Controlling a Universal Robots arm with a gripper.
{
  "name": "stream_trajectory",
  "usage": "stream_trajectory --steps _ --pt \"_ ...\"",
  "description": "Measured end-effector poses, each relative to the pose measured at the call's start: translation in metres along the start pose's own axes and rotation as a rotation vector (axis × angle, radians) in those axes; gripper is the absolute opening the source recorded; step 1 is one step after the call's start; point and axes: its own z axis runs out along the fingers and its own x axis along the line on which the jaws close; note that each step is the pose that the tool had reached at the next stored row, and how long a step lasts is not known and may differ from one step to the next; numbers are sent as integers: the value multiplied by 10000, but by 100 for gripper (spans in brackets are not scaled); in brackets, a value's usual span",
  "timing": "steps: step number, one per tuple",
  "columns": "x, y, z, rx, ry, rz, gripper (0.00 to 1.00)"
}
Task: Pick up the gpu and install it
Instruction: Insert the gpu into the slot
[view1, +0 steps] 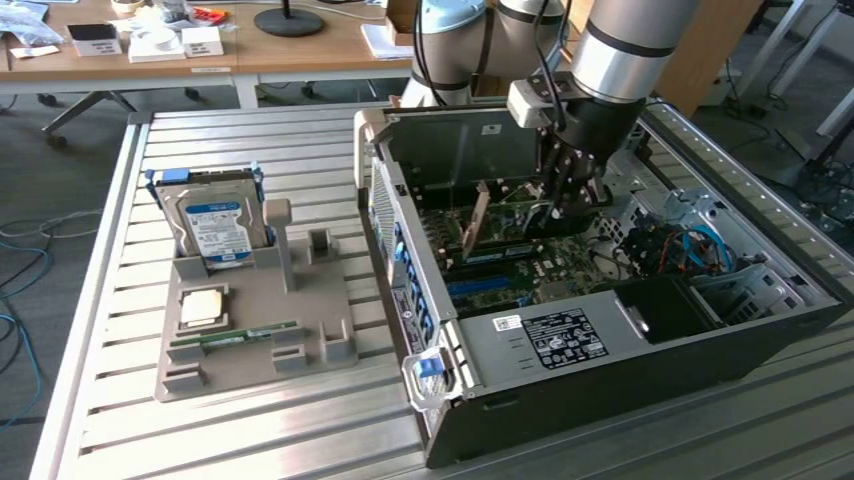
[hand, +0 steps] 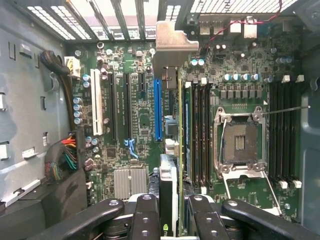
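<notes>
Seemingly, gripper (hand: 170, 215) clamped on upright gpu (hand: 169, 175), beside blue slot (hand: 158, 110); CPU socket (hand: 240, 142) nearby, inside case (view1: 747, 350)

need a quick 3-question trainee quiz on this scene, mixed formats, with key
1. True or false: the gripper grips the graphics card inside the computer case.
2. What stands upright in the grey holder outside the case? A) hard drive B) fan C) keyboard
3. Fill in: the processor socket on the motherboard is ___.

Key: 1 true; 2 A; 3 empty.
</notes>
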Motion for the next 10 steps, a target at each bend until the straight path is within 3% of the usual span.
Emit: stream_trajectory --steps 2,10 --pt "0 1 -1 -30 3 2 27" --pt "2 39 2 -30 1 1 27"
